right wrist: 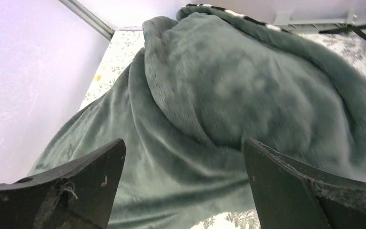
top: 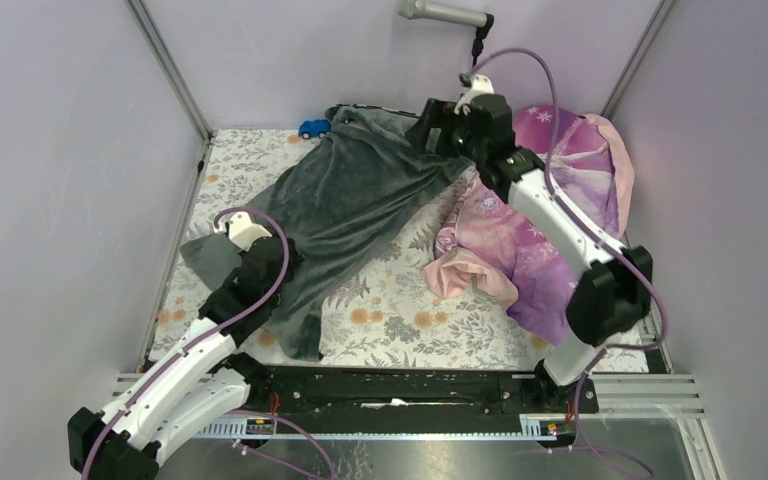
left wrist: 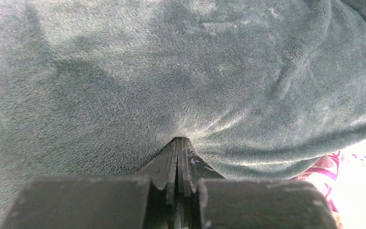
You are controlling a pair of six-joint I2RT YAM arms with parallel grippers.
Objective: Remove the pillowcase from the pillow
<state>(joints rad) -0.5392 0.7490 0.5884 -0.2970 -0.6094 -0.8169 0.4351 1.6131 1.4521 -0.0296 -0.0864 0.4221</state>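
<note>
Floral tablecloth (top: 390, 310) bears the pillowcase (top: 350, 200), pinched by left pincer (left wrist: 177, 143); right pincer (right wrist: 183, 148) spread.

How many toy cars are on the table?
1: a blue car at the far left, beside the pillowcase. More may be hidden under it.

pillowcase (top: 360, 200) x1, car (top: 314, 128) x1, cloth (top: 530, 260) x1

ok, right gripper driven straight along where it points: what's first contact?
Most likely the pillowcase: its plush bulge fills the view ahead of the open right gripper. Distance unclear.
</note>
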